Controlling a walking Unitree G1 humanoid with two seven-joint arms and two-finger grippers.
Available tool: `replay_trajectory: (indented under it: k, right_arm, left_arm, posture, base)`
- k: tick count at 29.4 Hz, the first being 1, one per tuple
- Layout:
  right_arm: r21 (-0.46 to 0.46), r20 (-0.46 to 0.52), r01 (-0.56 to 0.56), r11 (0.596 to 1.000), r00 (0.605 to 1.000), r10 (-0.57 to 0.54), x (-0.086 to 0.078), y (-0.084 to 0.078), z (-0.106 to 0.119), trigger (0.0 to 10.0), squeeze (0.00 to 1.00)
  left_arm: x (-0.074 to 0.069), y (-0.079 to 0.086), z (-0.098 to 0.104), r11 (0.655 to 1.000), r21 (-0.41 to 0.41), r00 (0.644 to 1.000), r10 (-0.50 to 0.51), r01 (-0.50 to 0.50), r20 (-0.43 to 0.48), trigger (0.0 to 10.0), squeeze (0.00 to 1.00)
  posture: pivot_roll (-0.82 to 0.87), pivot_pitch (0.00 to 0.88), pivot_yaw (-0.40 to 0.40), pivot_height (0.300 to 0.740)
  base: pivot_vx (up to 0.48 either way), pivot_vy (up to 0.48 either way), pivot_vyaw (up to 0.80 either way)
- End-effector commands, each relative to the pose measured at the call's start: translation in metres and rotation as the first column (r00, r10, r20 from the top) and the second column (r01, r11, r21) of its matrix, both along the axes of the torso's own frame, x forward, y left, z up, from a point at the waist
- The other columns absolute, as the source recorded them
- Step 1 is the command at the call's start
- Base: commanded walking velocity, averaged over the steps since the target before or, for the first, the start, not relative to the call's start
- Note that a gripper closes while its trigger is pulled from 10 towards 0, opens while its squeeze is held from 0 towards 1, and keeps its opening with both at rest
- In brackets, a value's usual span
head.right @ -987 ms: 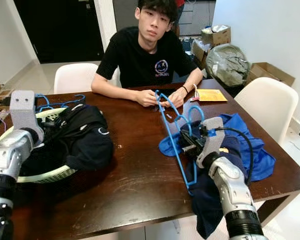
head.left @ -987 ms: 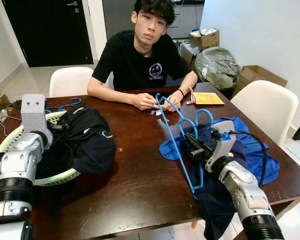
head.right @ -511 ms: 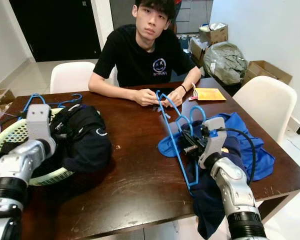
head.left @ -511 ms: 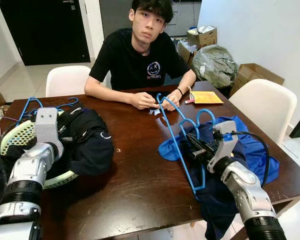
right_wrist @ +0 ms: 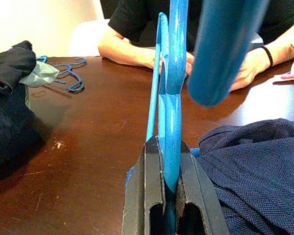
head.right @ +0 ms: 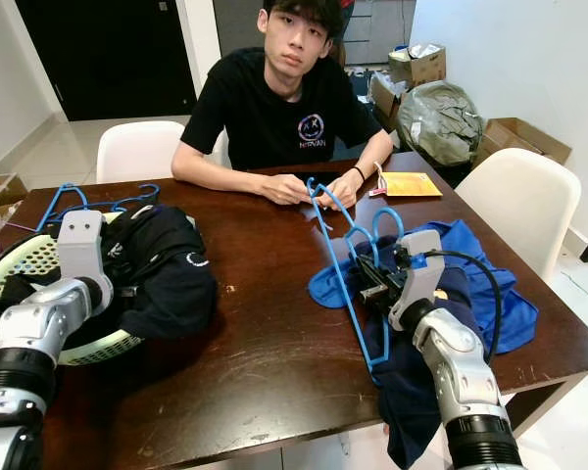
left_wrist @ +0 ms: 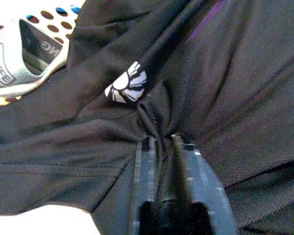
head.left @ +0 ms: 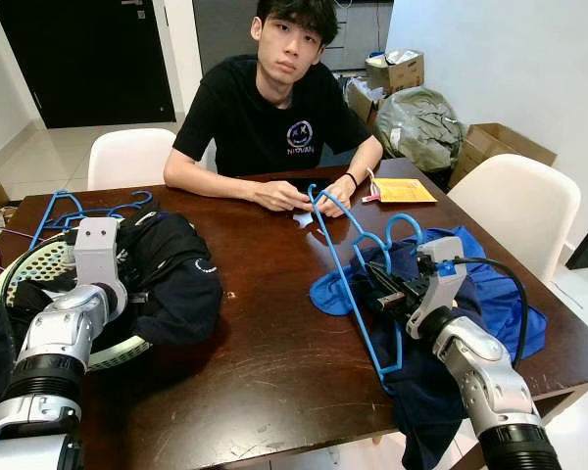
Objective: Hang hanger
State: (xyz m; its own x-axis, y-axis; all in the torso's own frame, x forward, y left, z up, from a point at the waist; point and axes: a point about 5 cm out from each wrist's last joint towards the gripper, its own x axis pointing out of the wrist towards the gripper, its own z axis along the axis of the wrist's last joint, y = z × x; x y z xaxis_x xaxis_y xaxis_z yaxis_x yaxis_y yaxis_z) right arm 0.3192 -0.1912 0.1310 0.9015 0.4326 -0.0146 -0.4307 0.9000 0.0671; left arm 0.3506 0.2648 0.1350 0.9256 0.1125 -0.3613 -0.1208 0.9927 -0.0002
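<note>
In the left eye view, the right gripper [head.left: 380, 291] held a blue hanger [head.left: 345, 279] upright over the dark wooden desk [head.left: 274, 343], just beside a blue garment [head.left: 490, 284]. A person [head.left: 274, 108] sat at the far side with both hands at the hanger's far tip. The left gripper [head.left: 127, 257] lay in a black garment [head.left: 171, 274] heaped on a pale green basket [head.left: 39, 264]; 2 more blue hangers [head.left: 78, 208] lay behind it.

In the left wrist view, the fingers [left_wrist: 148, 161] appeared pinched on a fold of the black garment, with the cloth between their tips.

In the right wrist view, the fingers [right_wrist: 149, 181] were clamped on the hanger's bar, which rose toward the person's hands [right_wrist: 250, 63].
</note>
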Motion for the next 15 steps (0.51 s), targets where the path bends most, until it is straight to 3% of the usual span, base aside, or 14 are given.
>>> replay_trajectory:
  k: [1, 3, 5, 8, 9, 10, 11, 12, 13, 14, 15]
  right_arm:
    - [0.0, -0.063, 0.011, 1.0, 0.998, -0.011, -0.005, -0.001, -0.014, 10.0, 0.0]
    - [0.002, -0.064, 0.012, 1.0, 0.998, -0.012, -0.004, -0.001, -0.014, 10.0, 0.0]
    - [0.013, -0.067, 0.018, 1.0, 0.998, -0.017, -0.004, 0.0, -0.015, 10.0, 0.0]
    - [0.018, -0.068, 0.02, 1.0, 0.997, -0.019, -0.003, 0.001, -0.016, 10.0, 0.0]
    - [0.018, -0.068, 0.02, 1.0, 0.997, -0.019, -0.003, 0.001, -0.016, 10.0, 0.0]
    - [0.02, -0.069, 0.021, 1.0, 0.997, -0.019, -0.003, 0.001, -0.016, 10.0, 0.0]
    - [0.022, -0.07, 0.021, 1.0, 0.997, -0.02, -0.002, 0.002, -0.016, 10.0, 0.0]
    - [0.022, -0.07, 0.021, 1.0, 0.997, -0.02, -0.002, 0.002, -0.016, 10.0, 0.0]
    - [0.024, -0.071, 0.022, 0.999, 0.997, -0.02, -0.001, 0.003, -0.017, 10.0, 0.0]
    - [0.024, -0.071, 0.022, 0.999, 0.997, -0.02, -0.001, 0.003, -0.017, 10.0, 0.0]
    - [0.028, -0.072, 0.023, 0.999, 0.997, -0.021, 0.0, 0.003, -0.017, 10.0, 0.0]
  left_arm:
    - [0.001, 0.006, 0.007, 1.0, 0.013, 1.0, 0.017, -0.017, 0.009, 0.0, 0.0]
    - [0.003, 0.008, 0.016, 1.0, 0.021, 0.999, 0.021, -0.022, 0.036, 0.0, 0.0]
    - [0.011, 0.007, 0.058, 1.0, 0.025, 0.981, 0.011, -0.017, 0.195, 0.0, 0.0]
    - [0.015, -0.006, 0.094, 0.999, 0.019, 0.936, -0.049, 0.045, 0.348, 0.0, 0.0]
    - [0.015, -0.006, 0.094, 0.999, 0.019, 0.936, -0.049, 0.045, 0.348, 0.0, 0.0]
    - [0.017, -0.017, 0.112, 0.995, 0.01, 0.9, -0.096, 0.101, 0.425, 0.0, 0.0]
    - [0.017, -0.035, 0.138, 0.979, 0.004, 0.836, -0.174, 0.201, 0.52, 0.0, 0.0]
    - [0.017, -0.035, 0.138, 0.979, 0.004, 0.836, -0.174, 0.201, 0.52, 0.0, 0.0]
    - [0.014, -0.055, 0.161, 0.949, 0.007, 0.756, -0.255, 0.315, 0.603, 0.0, 0.0]
    - [0.014, -0.055, 0.161, 0.949, 0.007, 0.756, -0.255, 0.315, 0.603, 0.0, 0.0]
    - [0.007, -0.077, 0.186, 0.893, 0.019, 0.649, -0.341, 0.45, 0.68, 0.0, 0.0]
  posture:
    - [-0.04, 0.011, 0.014, 0.74]
    - [-0.04, 0.01, 0.015, 0.74]
    - [-0.04, 0.006, 0.02, 0.74]
    - [-0.03, 0.002, 0.021, 0.74]
    - [-0.03, 0.002, 0.021, 0.74]
    - [-0.03, 0.0, 0.022, 0.74]
    - [-0.02, 0.0, 0.024, 0.74]
    - [-0.02, 0.0, 0.024, 0.74]
    - [-0.02, 0.0, 0.024, 0.74]
    - [-0.02, 0.0, 0.024, 0.74]
    - [-0.02, 0.0, 0.025, 0.74]
  base:
    - [0.0, 0.0, 0.0]
    - [0.0, 0.0, 0.0]
    - [0.0, 0.0, 0.0]
    - [0.0, 0.0, 0.0]
    - [0.0, 0.0, 0.0]
    - [0.0, 0.0, 0.0]
    - [0.0, 0.0, 0.0]
    - [0.0, 0.0, 0.0]
    - [0.0, 0.0, 0.0]
    - [0.0, 0.0, 0.0]
    - [0.0, 0.0, 0.0]
